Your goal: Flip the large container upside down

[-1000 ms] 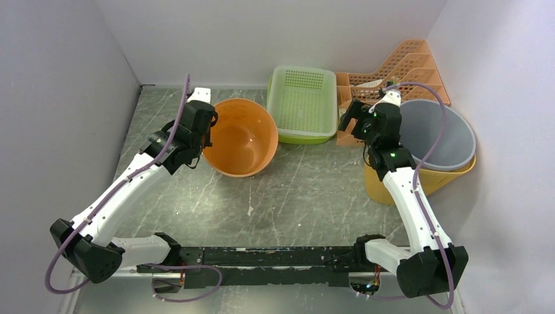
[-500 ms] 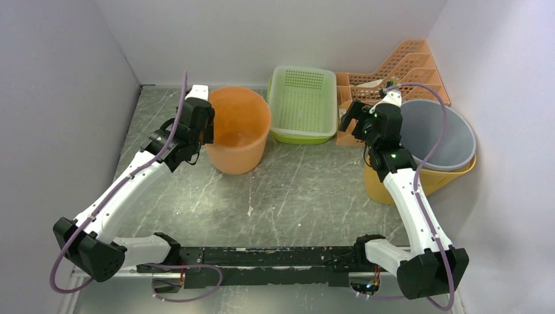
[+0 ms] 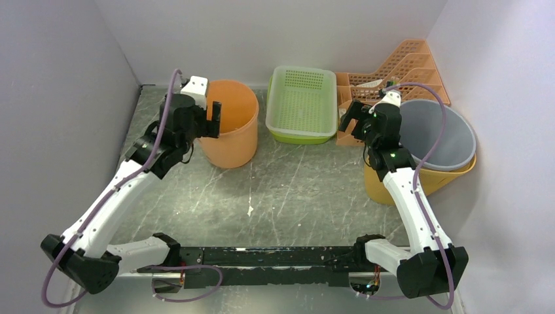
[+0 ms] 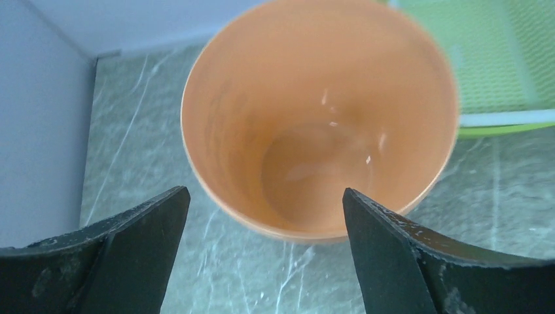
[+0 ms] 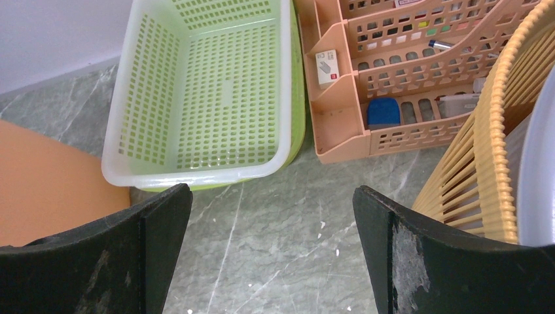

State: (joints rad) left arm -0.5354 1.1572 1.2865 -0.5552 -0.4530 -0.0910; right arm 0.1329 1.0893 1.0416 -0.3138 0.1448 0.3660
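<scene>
The large container (image 3: 232, 134) is an orange plastic bucket at the back left of the table, standing upright with its mouth up. From the left wrist I look down into its empty inside (image 4: 314, 131). My left gripper (image 3: 203, 121) is open just above and near-left of its rim, and nothing sits between the fingers (image 4: 264, 191). My right gripper (image 3: 349, 120) hangs open over bare table between the green basket and the yellow basket, holding nothing (image 5: 271, 190). The bucket's orange side (image 5: 52, 190) shows at the left edge of the right wrist view.
A green perforated basket (image 3: 302, 104) sits at the back centre, with a peach desk organiser (image 3: 393, 72) to its right. A grey bin (image 3: 438, 134) stands inside a yellow slatted basket (image 3: 393, 186) at the right. Walls close in the left, back and right sides.
The orange bucket went from tilted, mouth toward the front, to standing upright. My left gripper let go of its rim and opened wide. The right arm stayed still.
</scene>
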